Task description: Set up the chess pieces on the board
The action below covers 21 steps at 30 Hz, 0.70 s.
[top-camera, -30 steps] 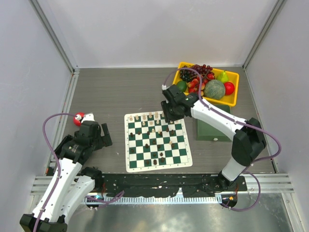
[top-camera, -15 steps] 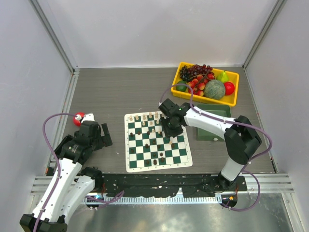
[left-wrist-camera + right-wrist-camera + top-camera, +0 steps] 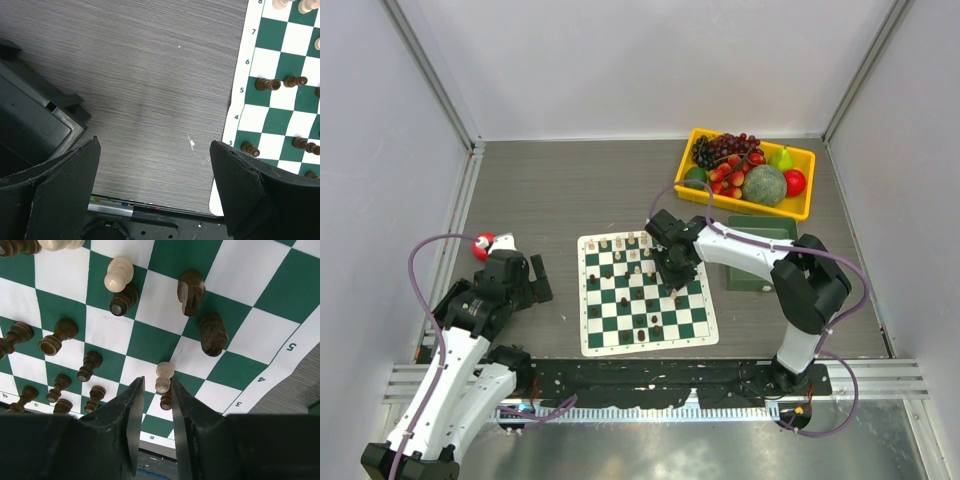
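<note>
1. Two arms are in view, and only the right one is over the board (image 3: 620, 348). The board lies flat mid-counter (image 3: 550, 190), turned slightly off square, with its near edge just ahead of the arm bases.
2. Of the chess pieces, the cream row (image 3: 625, 242) runs side to side along the board's far edge. The dark pieces (image 3: 645, 325) are scattered over the middle and near ranks.
3. Over the board's right half, the right gripper (image 3: 156, 386) points down. Its fingers are a narrow slot apart.
4. In the slot mouth sits a cream pawn (image 3: 164, 375). It looks upright, long axis vertical, head towards the frame bottom in the wrist view. A sliver of board shows between the pawn and one finger, so no clamp is visible.
5. One dark piece (image 3: 166, 401) sits just wrist-side of the pawn, also inside the slot. Can't tell whether the two are touching or barely apart. Tight spot.
6. More dark pieces stand on both sides of the fingers. The one in the slot stands right by the pawn's head.
7. Off the board's left edge, beside its numbered border, the left gripper (image 3: 155, 145) hovers over bare counter. Its fingers (image 3: 65, 190) are spread wide and hold nothing.
8. Room: there is open counter left of the board and beyond its far edge. The right edge is hemmed in, with a green bin (image 3: 760, 272) just beside it and a yellow fruit tray (image 3: 775, 208) further back. A red ball (image 3: 480, 246) sits by the left arm, well apart from the board.
</note>
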### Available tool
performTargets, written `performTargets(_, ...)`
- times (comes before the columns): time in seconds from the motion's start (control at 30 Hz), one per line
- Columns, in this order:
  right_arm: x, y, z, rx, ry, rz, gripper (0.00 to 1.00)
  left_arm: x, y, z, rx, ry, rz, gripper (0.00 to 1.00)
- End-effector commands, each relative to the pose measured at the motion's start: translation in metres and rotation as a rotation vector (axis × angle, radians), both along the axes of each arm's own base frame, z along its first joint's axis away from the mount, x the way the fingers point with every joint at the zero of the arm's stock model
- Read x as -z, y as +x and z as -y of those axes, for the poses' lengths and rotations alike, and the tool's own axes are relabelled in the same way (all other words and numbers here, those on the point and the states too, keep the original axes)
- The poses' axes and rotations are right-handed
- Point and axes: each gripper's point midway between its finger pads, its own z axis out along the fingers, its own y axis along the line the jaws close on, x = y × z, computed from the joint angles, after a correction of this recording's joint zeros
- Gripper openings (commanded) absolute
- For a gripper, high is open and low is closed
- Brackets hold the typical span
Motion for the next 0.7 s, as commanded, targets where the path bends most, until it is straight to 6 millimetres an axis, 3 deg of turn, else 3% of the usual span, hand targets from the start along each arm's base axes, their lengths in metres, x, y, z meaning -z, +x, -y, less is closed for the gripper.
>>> performTargets(0.0, 0.004, -0.001, -0.001, -0.023, -0.013, 0.004, 0.34, -0.007, 0.008, 0.000, 0.008, 0.000, 0.045, 0.99)
performTargets(0.37, 0.004, 0.000, -0.003, -0.028, -0.019, 0.010, 0.20, -0.007, 0.008, 0.001, 0.009, 0.001, 0.044, 0.99)
performTargets(0.5, -0.003, 0.009, -0.002, -0.016, -0.027, 0.051, 0.19, -0.007, 0.008, 0.000, 0.008, 0.000, 0.045, 0.99)
performTargets(0.67, -0.027, 0.021, -0.008, -0.015, -0.003, 0.113, 0.18, -0.008, 0.008, 0.000, 0.006, 0.002, 0.049, 0.99)
